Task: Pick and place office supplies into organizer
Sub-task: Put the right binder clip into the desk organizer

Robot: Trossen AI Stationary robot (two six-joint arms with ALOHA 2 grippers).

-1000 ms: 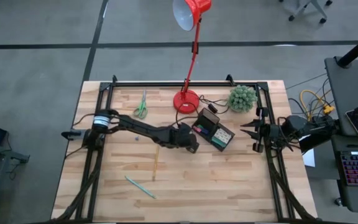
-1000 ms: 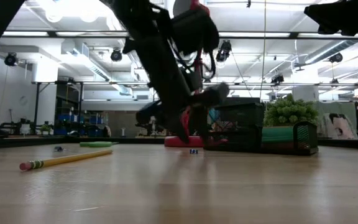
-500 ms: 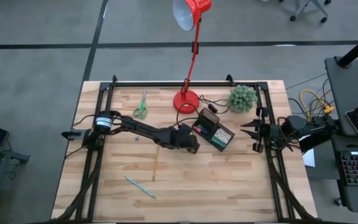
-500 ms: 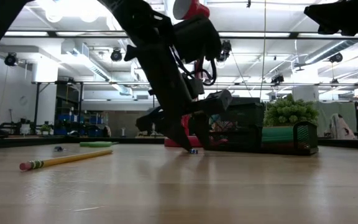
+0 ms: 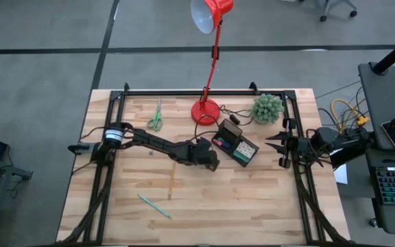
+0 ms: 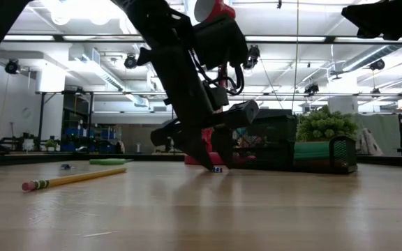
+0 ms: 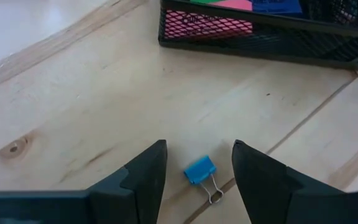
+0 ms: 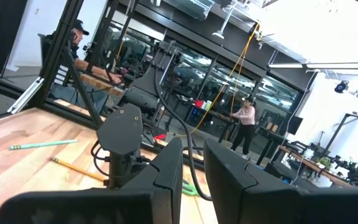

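Note:
My left gripper (image 5: pixel 212 160) (image 7: pixel 197 168) is open and low over the table, just on the near-left side of the black mesh organizer (image 5: pixel 236 145) (image 7: pixel 260 34). A small blue binder clip (image 7: pixel 199 170) (image 6: pixel 217 169) lies flat on the wood between its two fingers, apart from both. The organizer holds pink and blue pads. Green-handled scissors (image 5: pixel 156 116), a yellow pencil (image 5: pixel 172 175) (image 6: pixel 72 178) and a teal pen (image 5: pixel 154 204) lie on the table. My right gripper (image 5: pixel 278 147) (image 8: pixel 192 174) waits at the table's right edge, its fingers a narrow gap apart.
The red lamp base (image 5: pixel 206 111) and the green ball plant (image 5: pixel 267 108) stand just beyond the organizer, with a cable between them. A tiny piece (image 5: pixel 151 152) lies just on the near side of my left arm. Bare wood stretches toward the near edge.
My left gripper has come down toward the table over the blue clip, so its fingers now stand on either side of it. The clip has stayed where it was.

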